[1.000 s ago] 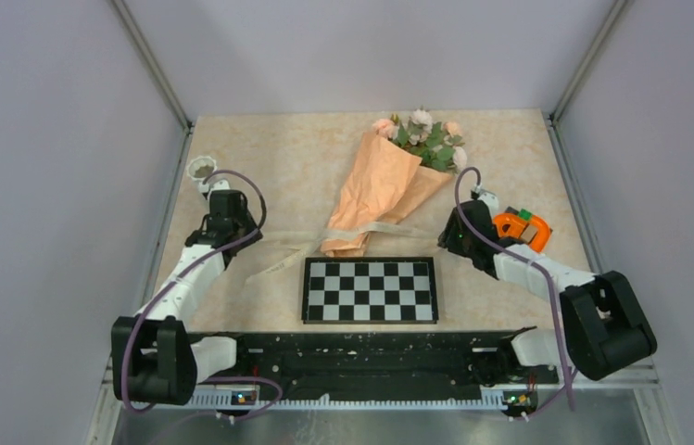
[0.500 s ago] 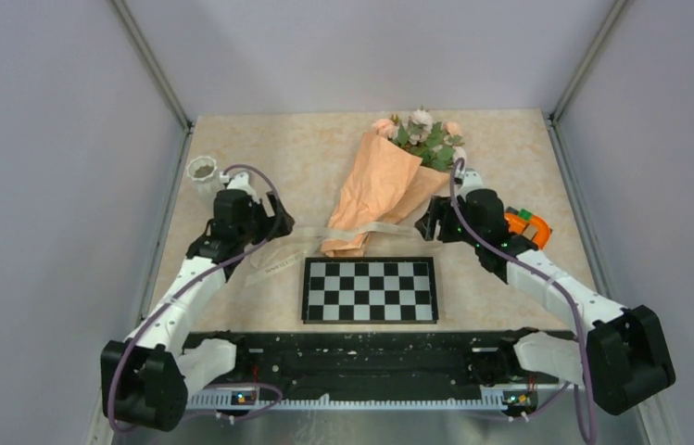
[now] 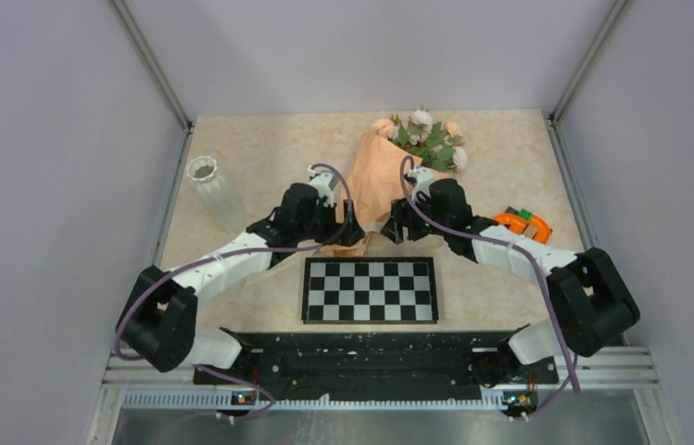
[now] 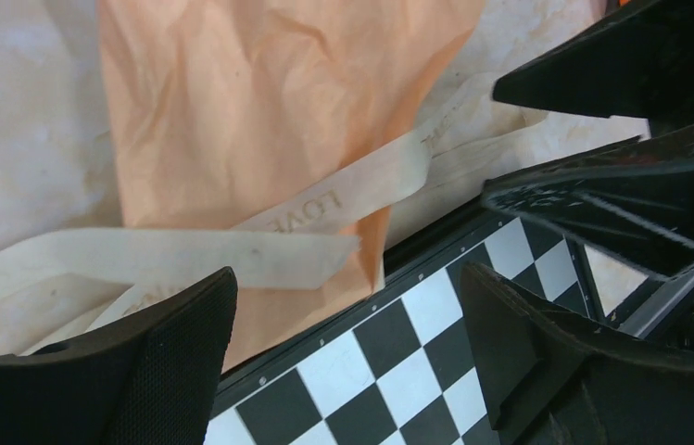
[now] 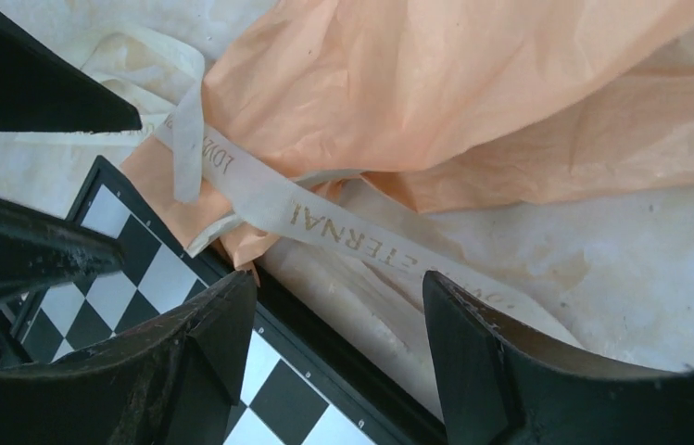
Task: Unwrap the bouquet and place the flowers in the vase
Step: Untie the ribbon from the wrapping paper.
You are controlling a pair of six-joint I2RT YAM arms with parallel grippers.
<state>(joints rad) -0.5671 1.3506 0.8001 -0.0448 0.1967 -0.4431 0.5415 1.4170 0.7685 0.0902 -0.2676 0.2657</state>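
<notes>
The bouquet (image 3: 382,176) lies at the table's middle, its peach paper cone (image 4: 269,111) narrowing toward the arms. Pink and cream flowers (image 3: 428,141) with green leaves show at its far end. Cream ribbon (image 5: 343,222) with gold lettering crosses the cone's narrow tip and trails onto the table. My left gripper (image 3: 352,237) hovers open at the tip's left side, nothing between its fingers (image 4: 176,343). Facing it from the right, my right gripper (image 3: 393,228) is open too, over the ribbon and the board's edge. The ribbed white vase (image 3: 216,193) stands upright at the left.
A black-and-white checkerboard (image 3: 369,289) lies just in front of the cone's tip, under both grippers. An orange and green object (image 3: 523,225) sits behind the right arm. Grey walls with metal posts close in the table on three sides.
Both arms swung inward from the table's sides to the cone's narrow tip, and both sets of jaws opened wider. The left arm no longer covers the vase.
</notes>
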